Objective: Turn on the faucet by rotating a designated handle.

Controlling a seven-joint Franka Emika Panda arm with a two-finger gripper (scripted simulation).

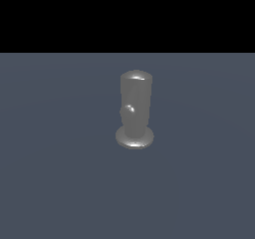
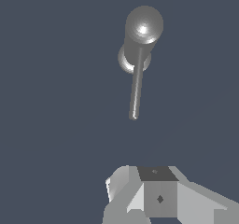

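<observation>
faucet (image 1: 135, 106) upright on grey surface (image 1: 55, 183), mid-scene | handle (image 2: 136, 85) juts sideways from its upper part, toward the exterior camera | hand (image 2: 156, 197) well apart from handle, opening cannot be told

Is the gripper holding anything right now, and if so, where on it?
Nothing is held. The gripper sits apart from the handle of the faucet, with bare floor between them.
</observation>
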